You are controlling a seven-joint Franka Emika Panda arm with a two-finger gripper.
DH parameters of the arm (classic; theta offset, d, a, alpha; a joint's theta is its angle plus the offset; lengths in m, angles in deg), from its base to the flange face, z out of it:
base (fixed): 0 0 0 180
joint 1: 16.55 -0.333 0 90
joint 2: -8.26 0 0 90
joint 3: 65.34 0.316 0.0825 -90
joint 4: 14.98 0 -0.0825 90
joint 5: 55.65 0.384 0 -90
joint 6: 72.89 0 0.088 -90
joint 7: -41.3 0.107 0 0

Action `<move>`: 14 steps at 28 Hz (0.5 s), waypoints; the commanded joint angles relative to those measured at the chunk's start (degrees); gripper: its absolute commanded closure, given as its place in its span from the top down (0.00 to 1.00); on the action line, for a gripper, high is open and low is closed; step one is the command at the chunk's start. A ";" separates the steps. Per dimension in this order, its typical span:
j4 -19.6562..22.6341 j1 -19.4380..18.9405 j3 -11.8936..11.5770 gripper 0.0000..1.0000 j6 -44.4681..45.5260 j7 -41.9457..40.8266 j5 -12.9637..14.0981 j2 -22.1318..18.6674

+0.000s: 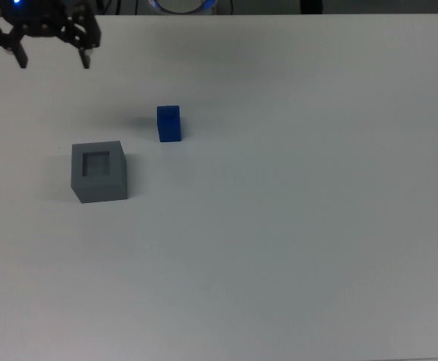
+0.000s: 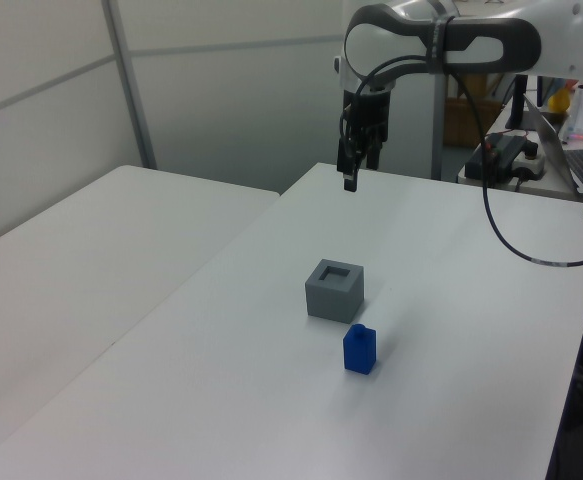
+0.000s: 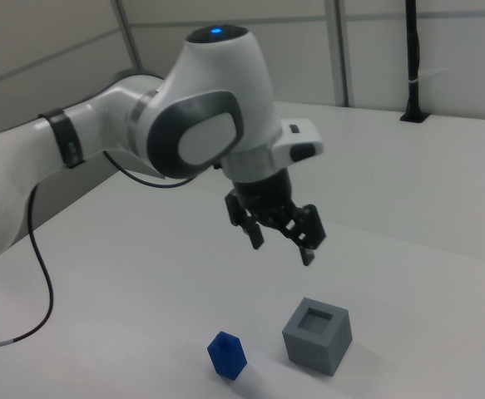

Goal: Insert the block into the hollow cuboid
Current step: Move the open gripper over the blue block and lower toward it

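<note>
The blue block (image 1: 169, 123) stands upright on the white table (image 1: 294, 226), a short way up and right of the hollow cuboid (image 1: 98, 171) in the top view. The grey cuboid shows its square recess, with nothing in it. My gripper (image 1: 53, 59) hangs open and holds nothing at the top view's upper left, well away from both. The left view has the gripper (image 2: 350, 176) high above the table's far end, the cuboid (image 2: 334, 290) and block (image 2: 359, 349) nearer. In the right view the gripper (image 3: 282, 244) hovers above the cuboid (image 3: 318, 335) and block (image 3: 226, 355).
A second white table (image 2: 91, 250) lies on the left view's left, with a thin seam between. A desk with cables and equipment (image 2: 516, 150) stands behind the arm. A black post (image 3: 412, 58) rises at the right view's far edge.
</note>
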 commanded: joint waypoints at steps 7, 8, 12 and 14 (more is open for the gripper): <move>2.04 -1.19 0.95 1.00 3.20 -0.12 0.55 -1.85; 2.47 -1.20 0.95 1.00 3.20 -0.03 0.72 -2.12; 5.02 -2.42 1.04 1.00 2.76 0.14 0.81 -3.87; 7.04 -2.86 1.12 1.00 2.67 0.14 0.81 -4.93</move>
